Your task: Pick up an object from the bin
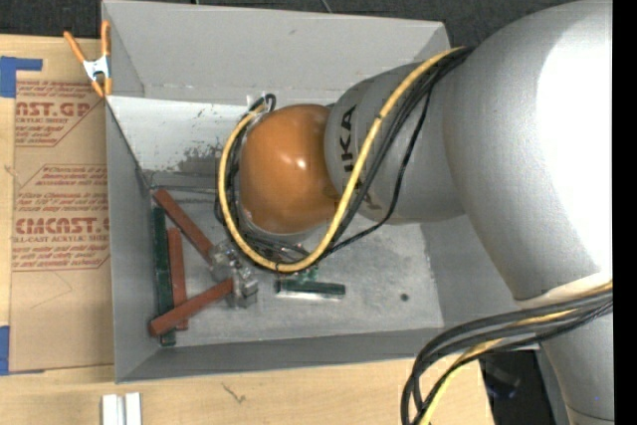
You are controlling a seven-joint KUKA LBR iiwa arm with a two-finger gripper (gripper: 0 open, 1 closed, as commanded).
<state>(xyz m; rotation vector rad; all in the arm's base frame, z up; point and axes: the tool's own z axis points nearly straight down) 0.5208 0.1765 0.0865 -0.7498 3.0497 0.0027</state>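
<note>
One arm bends in from the right, wrist tipped down. The gripper point(237, 282) sits low at one end of a red-brown flat stick point(189, 309) on the near-left floor of the grey metal bin point(299, 55). Open or closed, can't tell.

**Rust Red and Dark Green on Grey**

The bin point(299, 30) was plain grey metal, one inner wall peppered with dark scuff marks. The strips point(189, 226) on its floor were rust-red, and the long bar point(159, 254) was dark green. That was the same deep green as the small piece point(311, 290). The arm point(518, 144) was pale silver-grey with black lettering, its wrist cover point(284, 169) a glossy orange-brown. Cables point(231, 164) looped it — one yellow, several black.
</note>
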